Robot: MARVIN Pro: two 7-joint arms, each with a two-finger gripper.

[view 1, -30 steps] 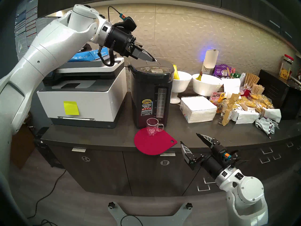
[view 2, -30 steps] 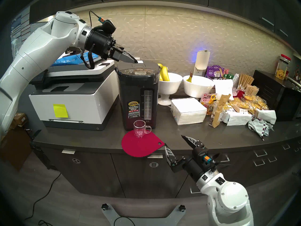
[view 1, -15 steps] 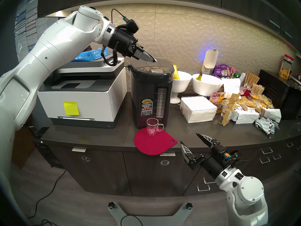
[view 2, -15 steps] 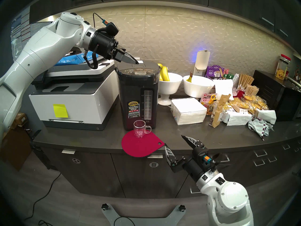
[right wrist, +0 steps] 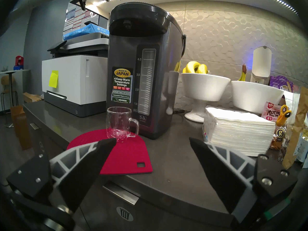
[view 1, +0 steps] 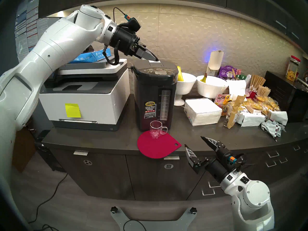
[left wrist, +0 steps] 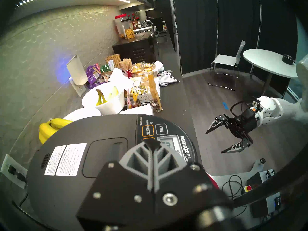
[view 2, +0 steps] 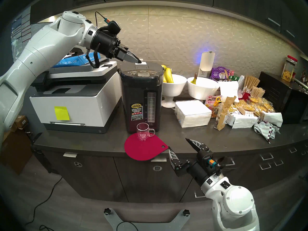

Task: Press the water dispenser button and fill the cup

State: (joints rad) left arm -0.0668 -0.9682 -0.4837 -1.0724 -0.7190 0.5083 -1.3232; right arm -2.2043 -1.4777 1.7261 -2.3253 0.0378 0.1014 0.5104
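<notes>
The clenched left pincer (view 1: 156, 59) hovers over the water dispenser (view 1: 154, 95); its stiff DISPENSE button (view 1: 159, 69) wants a firm fingertip push.

water dispenser (view 1: 155, 95): black, yellow sticker
cup (view 1: 155, 129): clear glass
mat (view 1: 156, 148): red
printer (view 1: 86, 99): white and grey, yellow note
bowls (view 1: 210, 89): white
bananas (view 2: 167, 74): yellow
counter (view 1: 200, 139): dark grey

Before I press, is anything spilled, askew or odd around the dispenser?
No spill. The red mat overhangs the counter edge, but the empty cup stands upright on it against the water dispenser.
</notes>
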